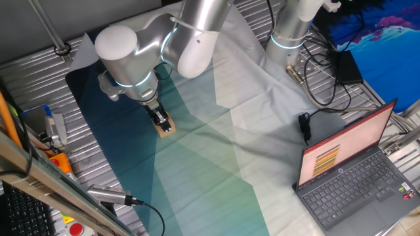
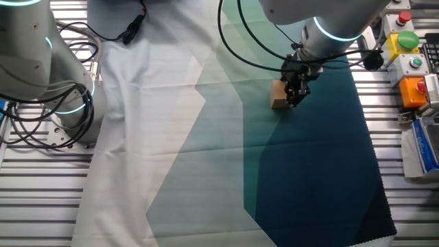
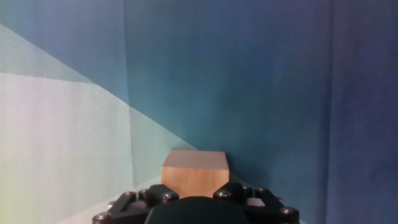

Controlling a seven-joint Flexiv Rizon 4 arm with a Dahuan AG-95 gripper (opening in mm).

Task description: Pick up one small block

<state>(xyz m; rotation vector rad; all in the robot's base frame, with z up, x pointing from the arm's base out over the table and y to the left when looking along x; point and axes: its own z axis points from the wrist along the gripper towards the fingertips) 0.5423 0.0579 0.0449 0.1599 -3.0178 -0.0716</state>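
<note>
The small block (image 3: 195, 173) is a plain light-tan wooden cube. In the hand view it sits at the bottom centre, right between my fingertips (image 3: 166, 195), which press against its lower sides. In one fixed view the gripper (image 1: 161, 122) points down onto the block (image 1: 167, 129) on the blue-green cloth (image 1: 197, 164). In the other fixed view the block (image 2: 277, 97) shows at the left side of the gripper (image 2: 295, 95), low at the cloth (image 2: 309, 158). The gripper is shut on the block.
An open laptop (image 1: 351, 172) stands at the right with cables (image 1: 315, 85) behind it. A second arm's base (image 2: 55, 75) stands at the cloth's far side. A button box (image 2: 410, 62) and tools (image 1: 56, 128) lie along the table edges.
</note>
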